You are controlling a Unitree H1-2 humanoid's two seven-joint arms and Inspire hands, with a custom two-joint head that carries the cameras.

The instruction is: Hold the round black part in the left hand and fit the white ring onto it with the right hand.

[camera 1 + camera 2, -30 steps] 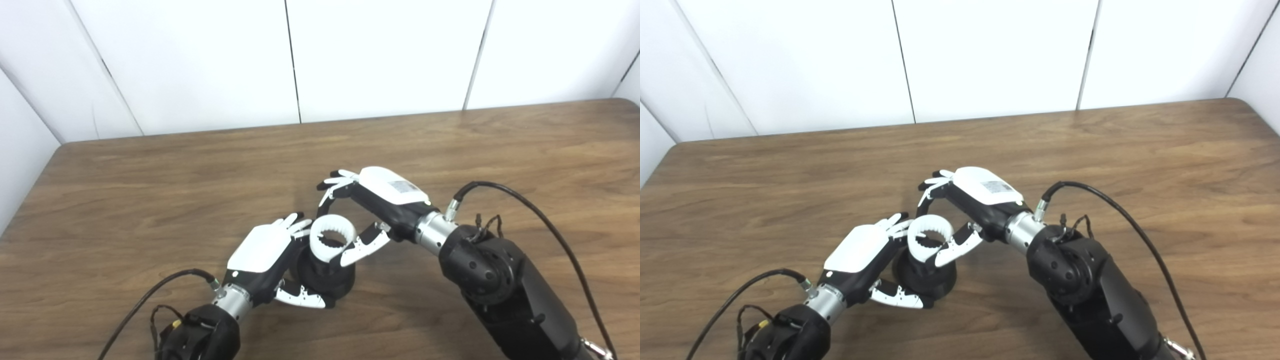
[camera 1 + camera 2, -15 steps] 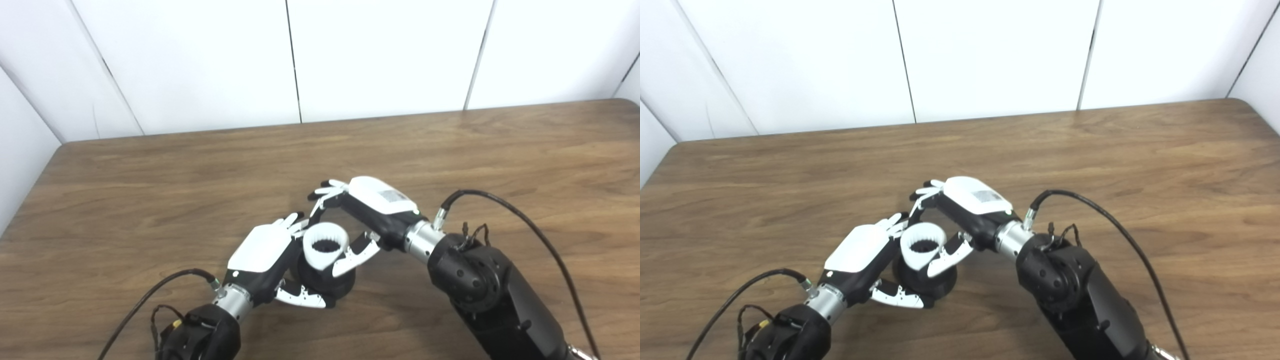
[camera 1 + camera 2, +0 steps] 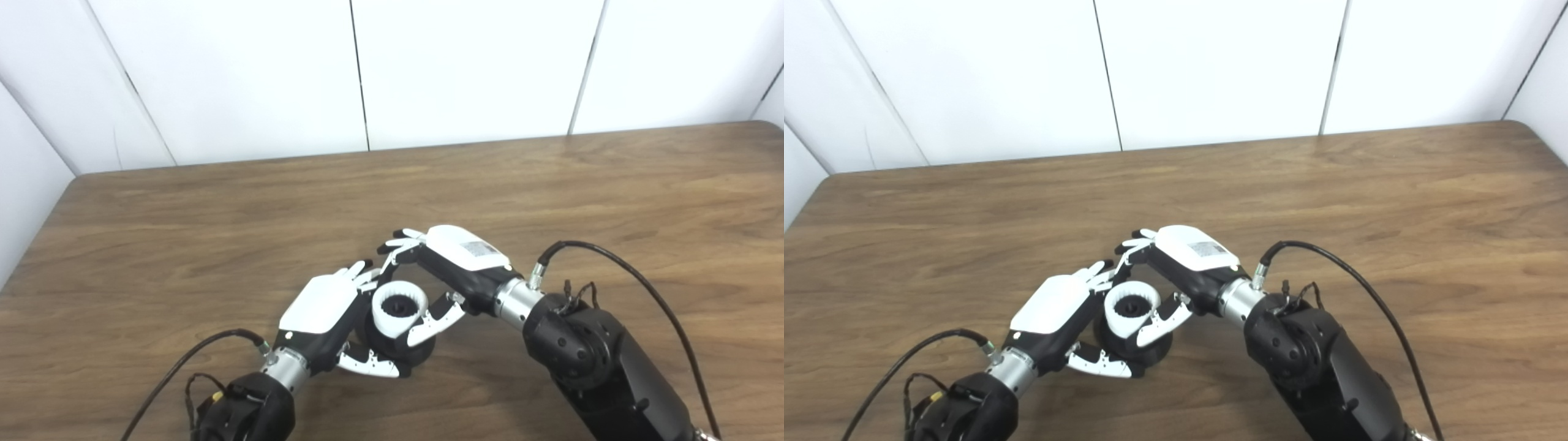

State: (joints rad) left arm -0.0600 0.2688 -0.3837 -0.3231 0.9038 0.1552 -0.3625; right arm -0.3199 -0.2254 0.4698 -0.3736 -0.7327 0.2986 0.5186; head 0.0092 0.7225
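The round black part point(image 3: 409, 352) stands on the wooden table point(image 3: 184, 233) near the front middle. My left hand point(image 3: 324, 312) is shut on it from the left, thumb curled under its near side. The white ring point(image 3: 399, 308), toothed on the inside, sits low on top of the black part. My right hand point(image 3: 450, 269) is shut on the ring, fingers over its far side and thumb on its near right side. In the right eye view the ring point(image 3: 1132, 309) and the black part point(image 3: 1145, 352) show the same way.
Black cables loop from both wrists, one on the left point(image 3: 184, 367) and one on the right point(image 3: 625, 269). White wall panels stand behind the table's far edge.
My right hand has moved down and toward me with the white ring, bringing it from above the black part down onto its top. The left hand has kept still.
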